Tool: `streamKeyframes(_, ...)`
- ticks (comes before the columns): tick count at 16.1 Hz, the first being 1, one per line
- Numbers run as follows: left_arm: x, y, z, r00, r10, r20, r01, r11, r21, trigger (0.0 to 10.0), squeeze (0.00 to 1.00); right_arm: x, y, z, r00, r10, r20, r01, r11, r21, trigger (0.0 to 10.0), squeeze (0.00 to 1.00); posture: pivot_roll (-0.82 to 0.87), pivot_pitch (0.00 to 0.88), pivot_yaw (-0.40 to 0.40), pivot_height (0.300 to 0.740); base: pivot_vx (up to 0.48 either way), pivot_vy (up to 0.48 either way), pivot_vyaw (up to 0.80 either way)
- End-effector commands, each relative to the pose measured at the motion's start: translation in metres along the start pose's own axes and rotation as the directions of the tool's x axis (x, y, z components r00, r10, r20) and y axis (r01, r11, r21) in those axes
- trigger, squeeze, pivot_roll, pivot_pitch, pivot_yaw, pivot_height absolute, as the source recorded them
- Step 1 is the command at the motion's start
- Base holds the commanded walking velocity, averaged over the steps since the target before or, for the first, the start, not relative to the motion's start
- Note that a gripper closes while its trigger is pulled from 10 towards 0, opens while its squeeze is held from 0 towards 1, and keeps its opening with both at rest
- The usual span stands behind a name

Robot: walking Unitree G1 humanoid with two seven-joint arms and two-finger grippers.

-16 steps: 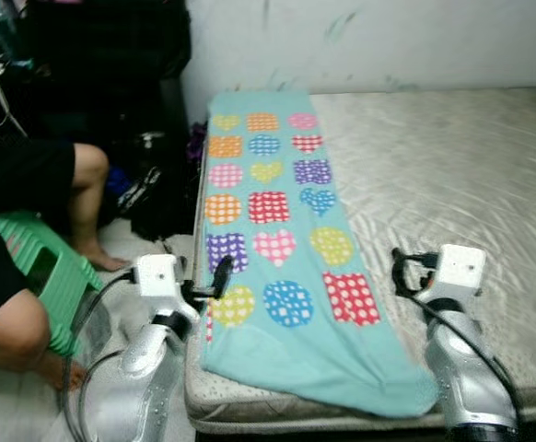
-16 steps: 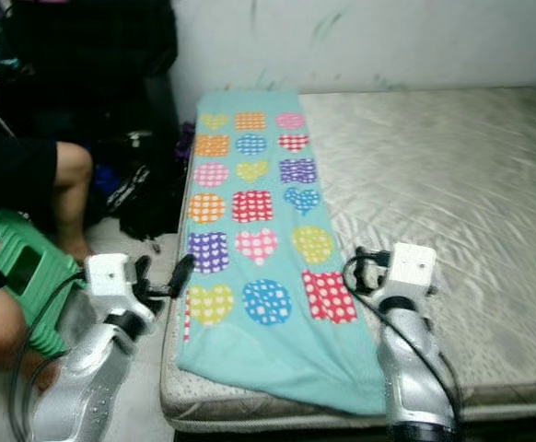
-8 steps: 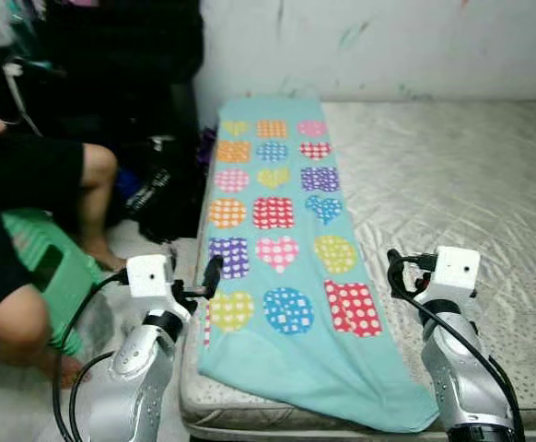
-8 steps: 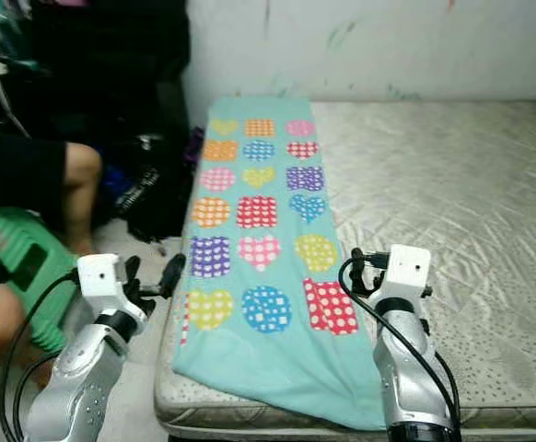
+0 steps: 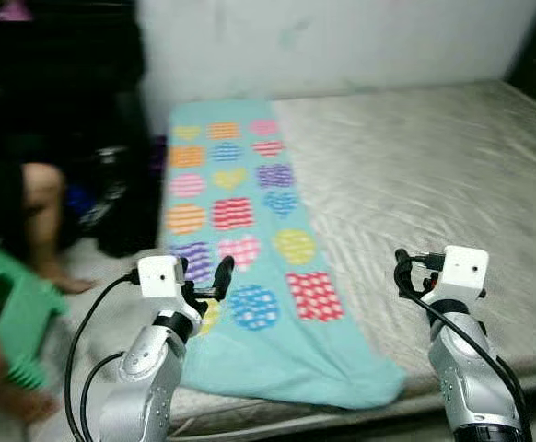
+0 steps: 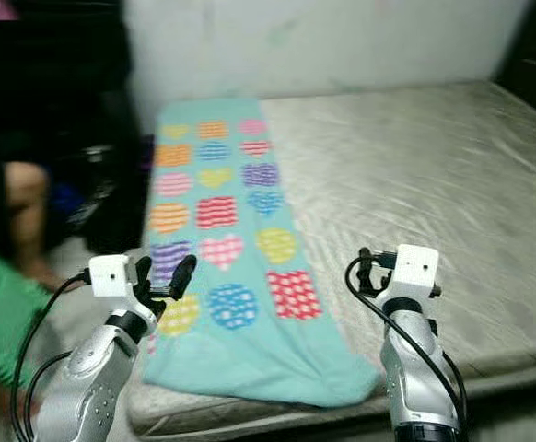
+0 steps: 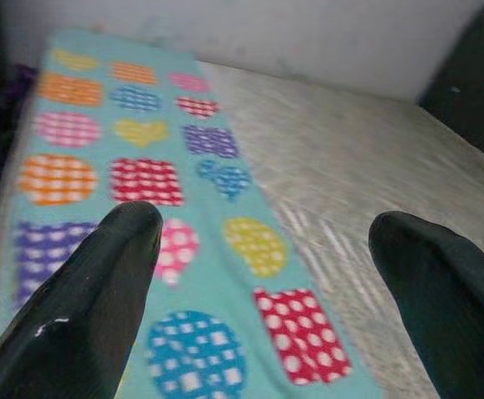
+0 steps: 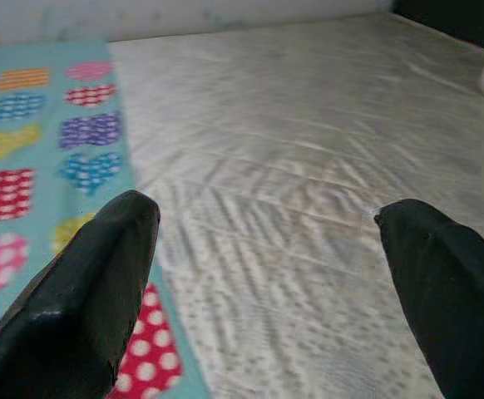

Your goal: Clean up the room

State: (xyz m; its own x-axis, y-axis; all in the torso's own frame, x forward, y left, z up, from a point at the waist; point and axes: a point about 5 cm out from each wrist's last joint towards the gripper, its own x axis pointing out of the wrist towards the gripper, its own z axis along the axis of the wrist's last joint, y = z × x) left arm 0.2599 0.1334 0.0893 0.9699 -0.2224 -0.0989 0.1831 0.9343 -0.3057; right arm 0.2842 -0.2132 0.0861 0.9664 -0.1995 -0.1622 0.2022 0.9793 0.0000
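Patterned blanket (image 5: 240,249) lies spread flat along the mattress's (image 5: 434,175) left edge, apparently folded lengthwise, with left gripper (image 7: 263,274) and right gripper (image 8: 267,274) both released and empty near the front edge, so tidying seems not yet begun.

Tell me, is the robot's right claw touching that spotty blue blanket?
Apart. The right wrist view shows the open right gripper held above bare mattress, the blanket off to one side.

A seated person (image 5: 29,198) is cut off at the left edge; the blanket (image 5: 240,249) and mattress (image 5: 415,175) look motion-blurred
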Motion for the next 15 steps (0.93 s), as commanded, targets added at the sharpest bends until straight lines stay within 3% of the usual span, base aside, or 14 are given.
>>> streamKeyframes(1,-0.0003,0.0011,0.0042,1.000,0.000,0.014,0.000,1.000,0.004,10.0,0.00,0.0001,0.0006,-0.0003,1.000,-0.003,-0.001,0.003,1.000,0.006,10.0,0.00,-0.10,0.000,0.035,0.740,0.000,0.000,-0.80)
streamKeyframes(2,-0.0004,0.0010,0.0043,1.000,-0.001,0.015,0.001,1.000,0.004,10.0,0.00,0.0002,0.0009,-0.0002,1.000,-0.003,-0.001,0.003,1.000,0.008,10.0,0.00,-0.10,0.000,0.035,0.740,0.000,0.000,-0.80)
streamKeyframes(15,-0.0013,0.0101,-0.0011,0.997,0.078,-0.023,-0.077,0.997,0.026,10.0,0.00,-0.0028,0.0068,-0.0025,0.999,0.034,0.001,-0.034,0.999,0.012,10.0,0.00,-0.09,0.000,0.035,0.740,0.019,0.000,0.00)
